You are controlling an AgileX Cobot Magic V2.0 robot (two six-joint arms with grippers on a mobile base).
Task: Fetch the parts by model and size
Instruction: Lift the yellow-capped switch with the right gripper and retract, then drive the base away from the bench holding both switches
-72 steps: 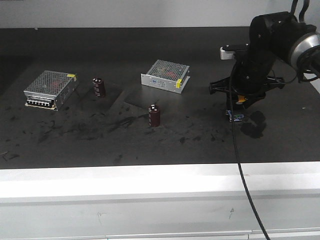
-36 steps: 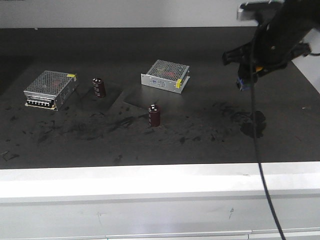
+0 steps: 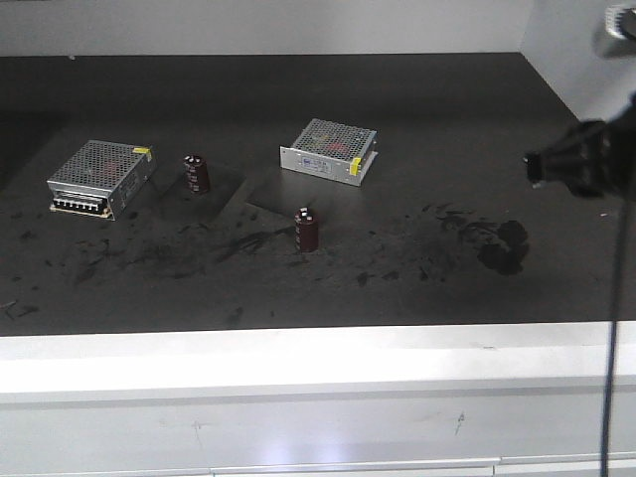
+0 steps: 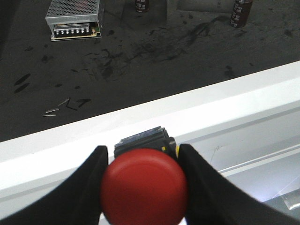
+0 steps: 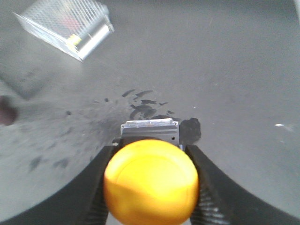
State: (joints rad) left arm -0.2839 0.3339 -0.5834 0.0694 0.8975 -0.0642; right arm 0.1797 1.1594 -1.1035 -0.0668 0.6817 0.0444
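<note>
Red switch (image 4: 145,187): mushroom cap toward the lens, dark blocky base behind it. It is held in the air well nearer than the mesh box (image 3: 329,150), out past the white front lip of the worktop (image 4: 154,79).
Left claw (image 4: 142,150): closed on this switch, one finger flat against each side of its base.
Yellow switch (image 5: 151,182): held above the dark surface, nearer than the mesh box and off to its right, over a patch of smudges.
Right claw (image 5: 150,150): clamped on this second switch at the base, cap left free. In the front view it is only a dark blur far right of the mesh box, so it is probably near the worktop's end.
Handling: both look like light, rigid plastic. The caps are smooth, rounded and likely sprung, so a pinch there could slip or press them in.
Where to hold: the flat flanks of the base, below the cap, as both are taken now.
Capacitor (image 3: 307,230): upright, just nearer than the mesh box; not wanted.
</note>
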